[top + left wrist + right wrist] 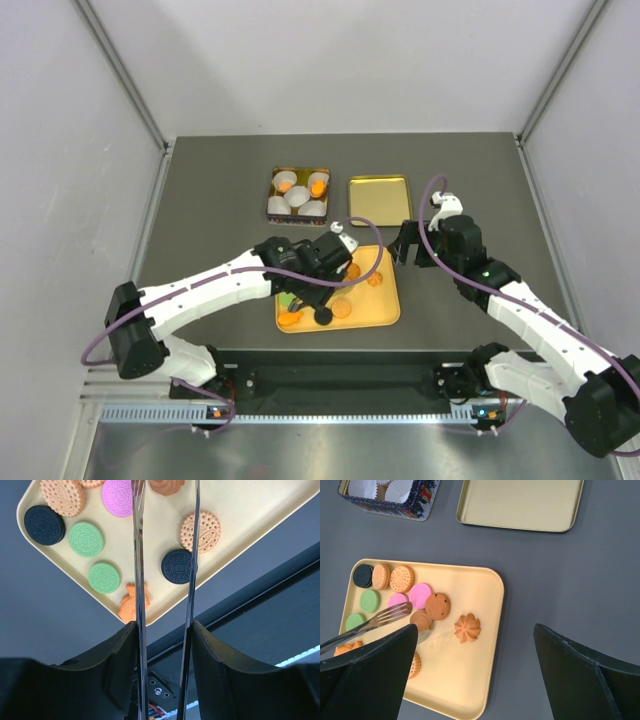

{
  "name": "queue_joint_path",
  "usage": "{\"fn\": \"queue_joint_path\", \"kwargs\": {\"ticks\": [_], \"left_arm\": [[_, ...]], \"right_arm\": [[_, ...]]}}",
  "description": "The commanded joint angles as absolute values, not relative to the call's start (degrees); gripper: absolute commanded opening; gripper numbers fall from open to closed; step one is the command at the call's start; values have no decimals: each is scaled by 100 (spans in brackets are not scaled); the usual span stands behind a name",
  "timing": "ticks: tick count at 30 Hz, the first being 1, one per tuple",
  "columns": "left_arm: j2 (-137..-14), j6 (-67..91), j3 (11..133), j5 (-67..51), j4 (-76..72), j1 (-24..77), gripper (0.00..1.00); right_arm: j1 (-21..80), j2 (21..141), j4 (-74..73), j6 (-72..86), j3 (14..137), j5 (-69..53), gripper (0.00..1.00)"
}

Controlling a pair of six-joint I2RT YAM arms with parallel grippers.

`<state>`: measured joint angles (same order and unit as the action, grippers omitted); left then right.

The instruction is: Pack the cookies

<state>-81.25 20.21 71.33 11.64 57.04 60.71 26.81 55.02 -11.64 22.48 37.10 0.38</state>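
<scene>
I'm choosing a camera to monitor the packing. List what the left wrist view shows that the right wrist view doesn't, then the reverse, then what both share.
Only left wrist: the left gripper clamped on the tongs, plus a second black cookie beside them. Only right wrist: the tin of white paper cups, the gold lid, a flower-shaped cookie, and the open right gripper. Both: the yellow tray, a pink cookie, green cookies and the tongs' tips.
</scene>
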Motion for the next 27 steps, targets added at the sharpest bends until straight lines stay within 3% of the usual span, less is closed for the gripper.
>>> {"fn": "queue_joint_path", "kwargs": {"ticks": [1, 16, 27], "left_arm": [[-8183, 2004, 7207, 1292, 5590, 6135, 50], [-8350, 2030, 7225, 1380, 5678, 6135, 49], [-8297, 1960, 7549, 1450, 5932, 6135, 37]], "right_arm": [[2628, 5449, -1020, 2153, 3709, 97, 100], [2628, 5432, -1011, 2162, 3709, 97, 100], [2628, 5423, -1020, 2162, 3709, 88, 100]]}}
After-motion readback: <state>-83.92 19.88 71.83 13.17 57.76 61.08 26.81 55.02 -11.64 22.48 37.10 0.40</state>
